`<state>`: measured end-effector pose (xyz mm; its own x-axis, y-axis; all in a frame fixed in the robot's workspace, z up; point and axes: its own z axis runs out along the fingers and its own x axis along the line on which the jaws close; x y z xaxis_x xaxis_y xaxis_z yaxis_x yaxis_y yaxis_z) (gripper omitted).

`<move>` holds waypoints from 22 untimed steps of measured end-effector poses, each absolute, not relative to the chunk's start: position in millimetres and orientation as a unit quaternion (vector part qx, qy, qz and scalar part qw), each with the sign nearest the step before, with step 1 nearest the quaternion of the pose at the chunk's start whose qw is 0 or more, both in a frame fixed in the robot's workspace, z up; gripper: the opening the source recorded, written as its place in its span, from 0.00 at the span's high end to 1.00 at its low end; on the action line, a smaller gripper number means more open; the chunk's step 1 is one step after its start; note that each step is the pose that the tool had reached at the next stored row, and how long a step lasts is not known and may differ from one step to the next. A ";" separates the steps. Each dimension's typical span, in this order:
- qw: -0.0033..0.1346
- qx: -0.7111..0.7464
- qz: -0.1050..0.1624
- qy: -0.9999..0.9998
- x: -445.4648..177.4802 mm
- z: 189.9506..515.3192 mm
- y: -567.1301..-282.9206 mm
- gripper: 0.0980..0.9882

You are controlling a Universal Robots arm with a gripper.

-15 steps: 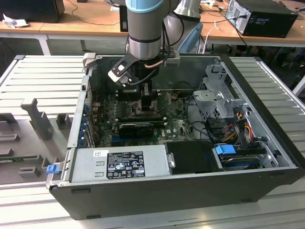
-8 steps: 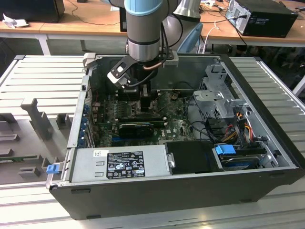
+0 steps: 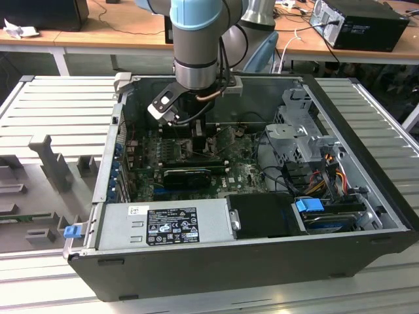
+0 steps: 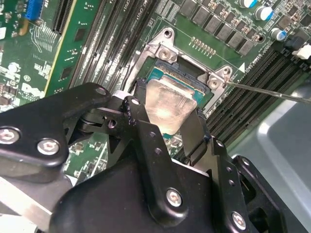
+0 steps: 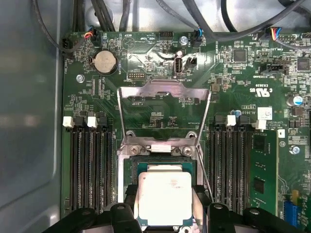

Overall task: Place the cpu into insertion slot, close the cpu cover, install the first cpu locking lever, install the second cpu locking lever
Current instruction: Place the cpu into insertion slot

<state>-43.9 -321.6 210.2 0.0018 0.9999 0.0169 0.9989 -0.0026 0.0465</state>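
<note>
The cpu (image 5: 165,196), a small flat square chip with a pale silvery-beige metal face and a thin green border, sits squarely over the insertion slot (image 5: 160,167), a square socket with a dark rim inside a bright metal frame on the green motherboard (image 5: 243,73). Its face is smooth, gives a soft glare, and carries faint print. In the second wrist view the cpu (image 4: 167,104) looks slightly tilted against the insertion slot (image 4: 163,73). I cannot tell whether it is fully seated or just above the contacts.

The black gripper (image 5: 165,194) has its jaws closed to the chip's width. Its fingers (image 4: 194,131) press two opposite edges, so the chip is clamped between them.

The cpu cover (image 5: 165,88), a thin grey-silver hinged frame plate with a window cut-out, stands raised behind the socket, and the board shows through its opening. A thin steel lever rod (image 4: 272,91) angles away from one corner of the frame. Long black memory slots (image 5: 90,165) flank the socket.

In the upper middle of the exterior view, the gripper (image 3: 198,134) reaches down into the open black computer case (image 3: 366,248), beyond the grey power-supply box (image 3: 163,222).
</note>
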 end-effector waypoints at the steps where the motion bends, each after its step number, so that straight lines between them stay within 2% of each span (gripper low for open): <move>1: 0.010 0.708 0.022 0.706 -43.9 209.7 -321.4 0.52; 13: 0.010 0.708 0.022 0.706 -44.5 199.0 -319.9 0.52; 14: 0.010 0.708 0.022 0.706 -44.5 198.9 -320.0 0.51; 15: 0.010 0.708 0.022 0.706 -44.5 199.4 -319.9 0.44; 22: 0.010 0.708 0.022 0.706 -44.5 205.1 -319.9 0.44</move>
<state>-44.5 -319.9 205.1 0.0020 0.9998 0.0175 0.9989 -0.0028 0.0461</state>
